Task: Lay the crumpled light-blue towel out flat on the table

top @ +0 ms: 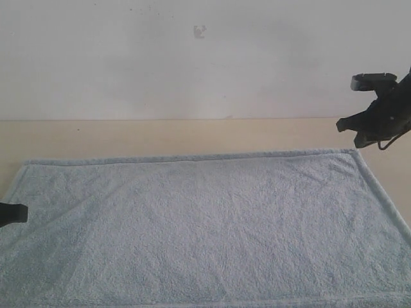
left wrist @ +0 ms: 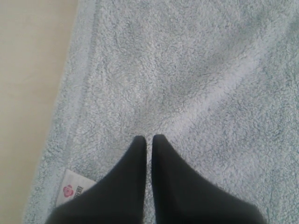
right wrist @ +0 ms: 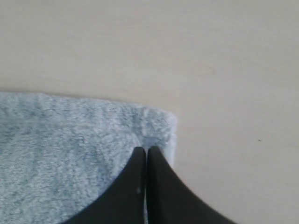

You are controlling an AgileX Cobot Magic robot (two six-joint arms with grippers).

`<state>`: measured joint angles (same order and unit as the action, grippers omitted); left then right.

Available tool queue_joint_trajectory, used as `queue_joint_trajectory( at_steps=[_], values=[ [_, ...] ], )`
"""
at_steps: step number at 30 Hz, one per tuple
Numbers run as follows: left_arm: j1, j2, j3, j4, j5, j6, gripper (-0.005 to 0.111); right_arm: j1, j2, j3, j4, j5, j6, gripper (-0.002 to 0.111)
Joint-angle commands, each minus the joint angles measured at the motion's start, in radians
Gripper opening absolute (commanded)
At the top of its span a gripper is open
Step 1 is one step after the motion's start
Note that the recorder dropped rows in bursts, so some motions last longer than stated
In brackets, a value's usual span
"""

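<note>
The pale light-blue towel [top: 205,224] lies spread out flat on the cream table [top: 160,138], with its hemmed border showing along the far and side edges. My left gripper [left wrist: 148,137] hovers shut over the towel [left wrist: 196,70] near the white label [left wrist: 70,189], with nothing between its fingers. In the exterior view only its tip [top: 14,213] shows at the left edge. My right gripper [right wrist: 146,149] is shut and empty above the towel's far right corner [right wrist: 154,123], and in the exterior view this gripper [top: 352,128] is raised off the table.
Bare tabletop [right wrist: 210,56] runs beyond the towel's far right corner and along its left hem [left wrist: 28,70]. A pale grey-white wall [top: 192,64] stands behind the table. The towel's near edge reaches the bottom of the exterior view.
</note>
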<state>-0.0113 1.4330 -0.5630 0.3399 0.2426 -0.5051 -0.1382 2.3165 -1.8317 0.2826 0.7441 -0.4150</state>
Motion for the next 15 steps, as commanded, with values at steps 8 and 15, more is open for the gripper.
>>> queue_joint_trajectory(
  at_steps=[8,15],
  values=[
    [0.000,-0.006,0.003,-0.011,-0.011,0.007,0.004,0.008,0.044,-0.005,0.049,0.006,-0.059,0.000],
    [0.000,-0.006,0.003,-0.011,-0.011,0.007,0.004,0.008,0.068,-0.005,0.030,-0.006,-0.054,0.000]
  ],
)
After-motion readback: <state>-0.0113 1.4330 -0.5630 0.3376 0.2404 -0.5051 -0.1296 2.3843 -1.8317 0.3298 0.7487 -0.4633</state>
